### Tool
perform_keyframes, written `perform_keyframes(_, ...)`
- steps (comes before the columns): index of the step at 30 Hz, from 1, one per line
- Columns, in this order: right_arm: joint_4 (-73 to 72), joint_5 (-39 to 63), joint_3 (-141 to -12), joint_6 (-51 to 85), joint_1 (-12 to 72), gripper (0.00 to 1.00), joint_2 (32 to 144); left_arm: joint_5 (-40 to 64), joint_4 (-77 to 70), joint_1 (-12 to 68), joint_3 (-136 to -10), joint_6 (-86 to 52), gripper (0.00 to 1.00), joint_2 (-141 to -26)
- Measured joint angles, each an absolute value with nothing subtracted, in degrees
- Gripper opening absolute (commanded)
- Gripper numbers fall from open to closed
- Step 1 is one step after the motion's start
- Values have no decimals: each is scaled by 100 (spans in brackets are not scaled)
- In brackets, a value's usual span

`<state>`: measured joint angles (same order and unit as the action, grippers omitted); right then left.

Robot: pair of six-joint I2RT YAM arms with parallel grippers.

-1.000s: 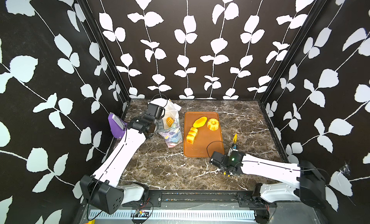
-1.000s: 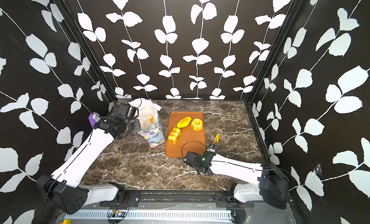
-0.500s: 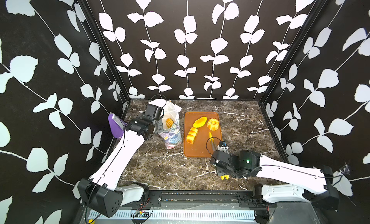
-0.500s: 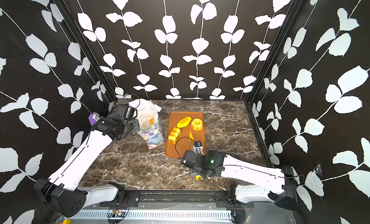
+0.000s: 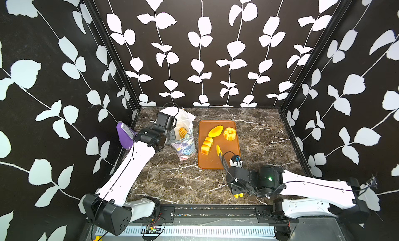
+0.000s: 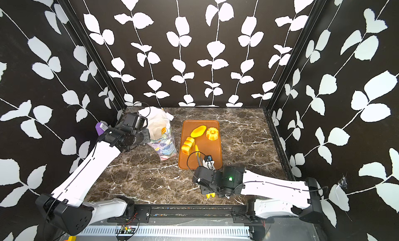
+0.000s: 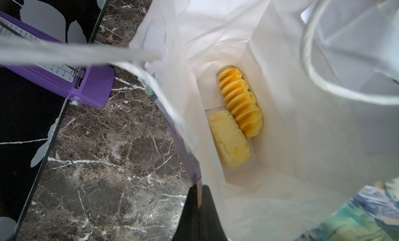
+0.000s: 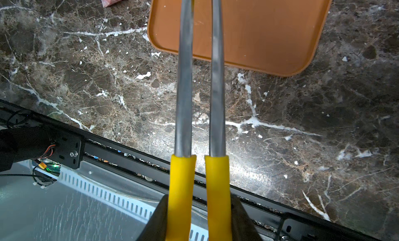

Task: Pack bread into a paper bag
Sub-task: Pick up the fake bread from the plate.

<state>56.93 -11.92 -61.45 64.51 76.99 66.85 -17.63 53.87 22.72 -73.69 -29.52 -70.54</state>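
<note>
Both top views look steeply down from high above the near edge toward the far wall [image 5: 205, 56], each taking in the whole marble tabletop [image 5: 172, 181] and orange tray [image 5: 207, 162]; the left wrist camera peers at close range into the open paper bag [image 7: 280, 56], purple box [image 7: 90, 84] beside it; the right wrist camera, low over the tabletop, sights along the tongs [image 8: 183, 78] to the tray's near corner, also seen from above.

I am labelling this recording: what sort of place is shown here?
Probably a staged robot test booth, not a bakery: leaf-print walls enclose a marble-look tabletop, the left arm and right arm stand on a front rail, and toy bread lies on an orange tray.
</note>
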Motion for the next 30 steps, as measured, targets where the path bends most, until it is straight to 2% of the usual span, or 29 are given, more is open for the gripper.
perform_keyframes(11,5293,-1227,-6145,6490,7738,43,7094,-1782,5400,2272,-7343,-2921,0,-7004)
perform_keyframes(25,4993,-1389,-6145,6587,7758,46,7297,-1959,5561,2272,-7345,-2714,0,-6943)
perform_keyframes(30,4991,-1450,-6160,6598,7758,51,7502,-1984,5590,2272,-7345,-2692,0,-6938)
